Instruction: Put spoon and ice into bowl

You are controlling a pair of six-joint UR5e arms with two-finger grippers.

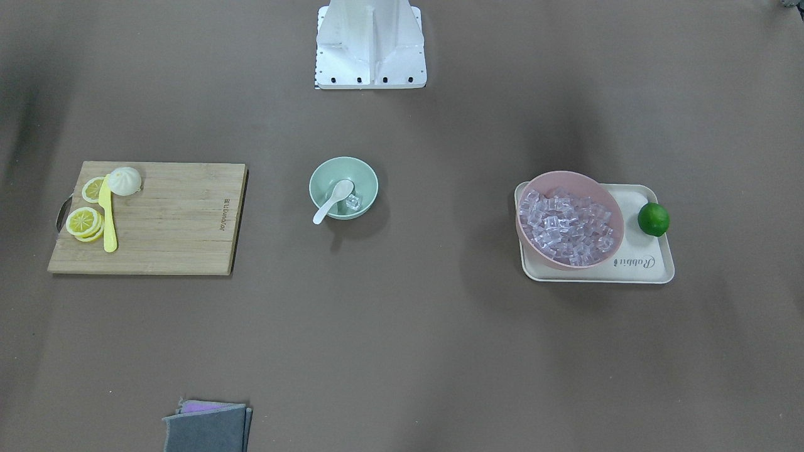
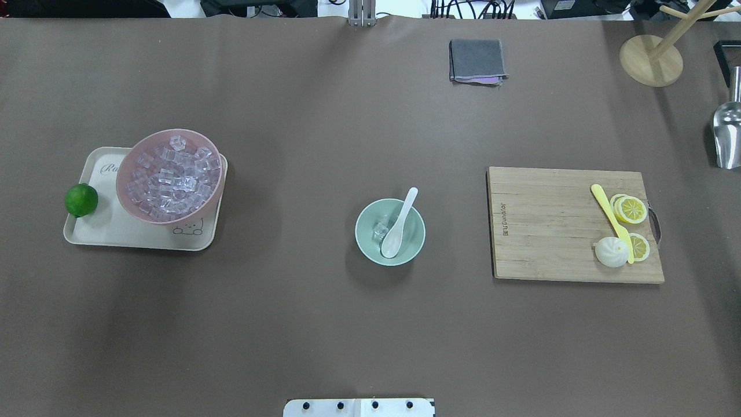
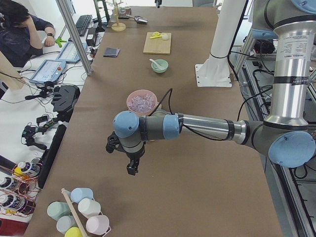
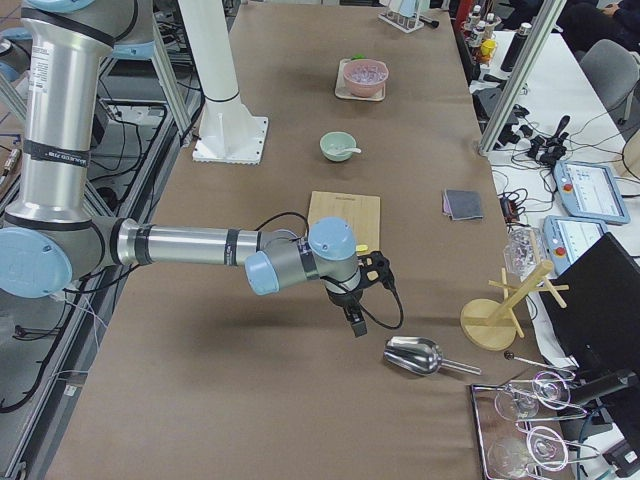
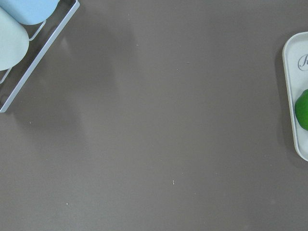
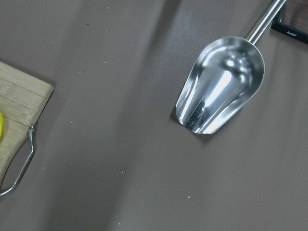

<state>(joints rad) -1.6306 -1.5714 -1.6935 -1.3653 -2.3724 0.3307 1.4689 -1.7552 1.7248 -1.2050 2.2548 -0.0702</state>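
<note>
The mint-green bowl (image 1: 342, 171) (image 2: 414, 238) stands at the table's middle. The white spoon (image 1: 333, 201) (image 2: 399, 223) lies in it, scoop down inside and handle leaning over the rim. One clear ice cube (image 1: 353, 202) (image 2: 379, 230) lies in the bowl beside the scoop. My left gripper (image 3: 132, 168) hangs over bare table near the table's left end, far from the bowl. My right gripper (image 4: 357, 322) hangs near the right end, beyond the cutting board. Both show only in the side views, so I cannot tell if they are open or shut.
A pink bowl (image 1: 531, 248) (image 2: 173, 218) full of ice stands on a cream tray (image 1: 634, 263) (image 2: 110, 231) with a lime (image 1: 653, 219) (image 2: 81, 200). A cutting board (image 1: 176, 220) (image 2: 550, 226) holds a yellow knife (image 1: 108, 216), lemon slices and a bun. A metal scoop (image 6: 221, 91), folded cloth (image 2: 476, 61) and cup rack (image 5: 14, 29) lie at the edges.
</note>
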